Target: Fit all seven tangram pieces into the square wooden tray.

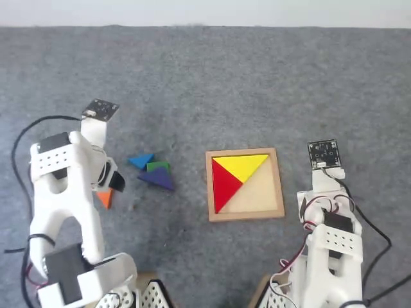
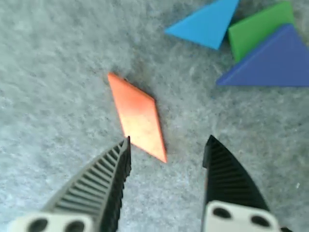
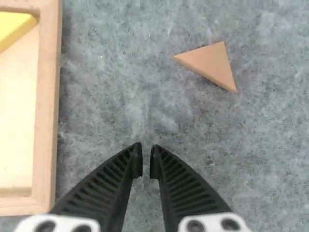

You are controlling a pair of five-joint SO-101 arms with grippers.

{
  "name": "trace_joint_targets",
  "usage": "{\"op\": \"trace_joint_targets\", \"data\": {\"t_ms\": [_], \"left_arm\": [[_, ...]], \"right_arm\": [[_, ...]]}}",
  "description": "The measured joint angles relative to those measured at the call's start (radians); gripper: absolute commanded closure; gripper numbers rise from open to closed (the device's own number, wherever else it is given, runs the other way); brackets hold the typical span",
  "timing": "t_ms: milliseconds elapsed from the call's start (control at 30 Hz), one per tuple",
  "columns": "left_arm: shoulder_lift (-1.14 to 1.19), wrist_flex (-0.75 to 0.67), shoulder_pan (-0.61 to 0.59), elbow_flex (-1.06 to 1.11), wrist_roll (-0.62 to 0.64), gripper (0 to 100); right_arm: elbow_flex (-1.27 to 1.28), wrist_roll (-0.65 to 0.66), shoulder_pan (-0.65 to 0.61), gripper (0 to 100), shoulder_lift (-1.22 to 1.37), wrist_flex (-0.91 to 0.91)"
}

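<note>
The square wooden tray [image 1: 276, 183] lies mid-table and holds a red triangle [image 1: 223, 185] and a yellow triangle [image 1: 241, 167]. To its left lie a light blue triangle [image 1: 141, 160], a green piece [image 1: 158, 166] and a dark blue triangle [image 1: 157, 179]. My left gripper [image 2: 169, 142] is open just above an orange parallelogram [image 2: 137, 116], with one fingertip [image 2: 126, 145] at the piece's edge. The right gripper [image 3: 146, 151] is shut and holds nothing. It hovers over the carpet beside the tray's outer rim [image 3: 48, 96], and a tan triangle [image 3: 210, 63] lies a short way ahead of it.
Grey carpet covers the whole table. The light blue triangle [image 2: 207, 24], green piece [image 2: 260, 29] and dark blue triangle [image 2: 275, 60] sit clustered just beyond the orange parallelogram. Bare wood [image 1: 260, 192] fills the tray's lower right half. Cables trail from both arm bases.
</note>
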Motion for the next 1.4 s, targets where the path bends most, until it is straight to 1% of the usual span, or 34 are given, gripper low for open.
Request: {"op": "trace_joint_targets", "data": {"t_ms": [100, 267, 333, 400, 533, 633, 800, 933, 1033, 1200, 1300, 1400], "left_arm": [[0.0, 0.0, 0.0, 0.028, 0.0, 76], [0.0, -0.005, 0.0, 0.043, 0.0, 76], [0.0, -0.032, -0.018, 0.043, 0.005, 76], [0.0, -0.068, -0.044, 0.043, 0.038, 76], [0.005, -0.094, -0.052, 0.063, 0.048, 76], [0.064, -0.138, -0.055, 0.063, 0.049, 76], [0.226, -0.169, -0.061, 0.032, 0.02, 77], [0.295, -0.169, -0.063, -0.011, -0.006, 83], [0.305, -0.167, -0.057, -0.015, -0.032, 89], [0.302, -0.141, -0.051, -0.015, -0.048, 96], [0.299, -0.135, -0.051, -0.015, -0.048, 98], [0.299, -0.135, -0.041, -0.015, -0.054, 99]], "right_arm": [[0.0, 0.003, 0.0, 95.3, 0.0, 0.0], [0.0, 0.066, 0.0, 95.1, 0.0, 0.0], [0.0, 0.077, 0.0, 95.1, 0.0, 0.0], [0.0, 0.08, 0.0, 95.1, 0.0, 0.0], [0.0, 0.081, 0.0, 95.1, 0.0, 0.0], [0.0, 0.084, 0.0, 95.1, 0.0, 0.0], [0.0, 0.086, 0.0, 95.2, 0.0, 0.0], [0.0, 0.086, 0.0, 95.3, 0.0, 0.0], [0.0, 0.086, 0.0, 95.3, 0.0, 0.0], [0.0, 0.086, 0.0, 95.4, 0.0, 0.0], [0.0, 0.086, 0.0, 95.4, 0.0, 0.0], [0.0, 0.086, 0.0, 95.4, 0.0, 0.0]]}}
